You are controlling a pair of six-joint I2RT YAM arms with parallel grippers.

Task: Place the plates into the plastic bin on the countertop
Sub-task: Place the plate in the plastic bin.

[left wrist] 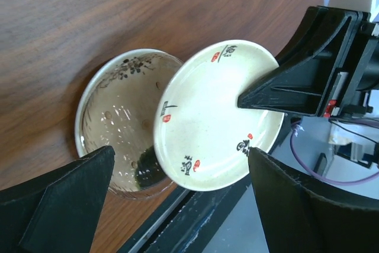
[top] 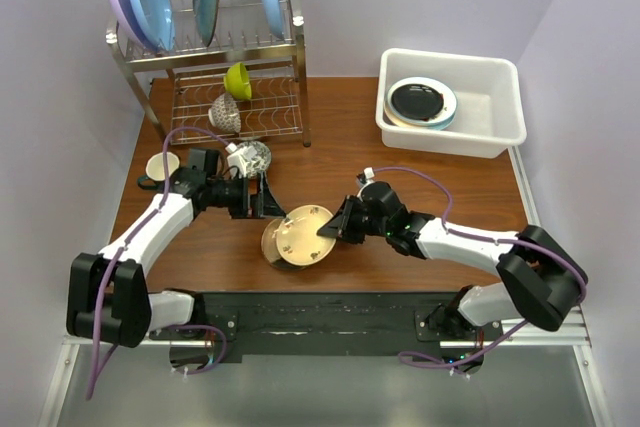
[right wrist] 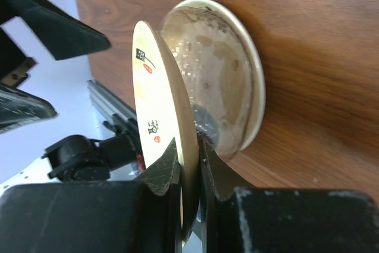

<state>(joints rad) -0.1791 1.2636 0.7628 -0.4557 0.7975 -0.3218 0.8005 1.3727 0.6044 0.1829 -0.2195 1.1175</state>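
The left arm (top: pixel 150 232) and right arm (top: pixel 465 244) are built alike: smooth, rounded white links joined by chunky black joint housings (top: pixel 100 297), the largest toward the lower corners of the frame. A thin purple cable (top: pixel 196 129) runs along the left arm, and a second purple cable (top: pixel 412 170) runs along the right. The left tool (top: pixel 272 199) and right tool (top: pixel 325 231) are matt black, with flat wedge-shaped fingers (left wrist: pixel 59 211) tapering to points. Small red marks (left wrist: pixel 327 109) sit on the right tool's body.
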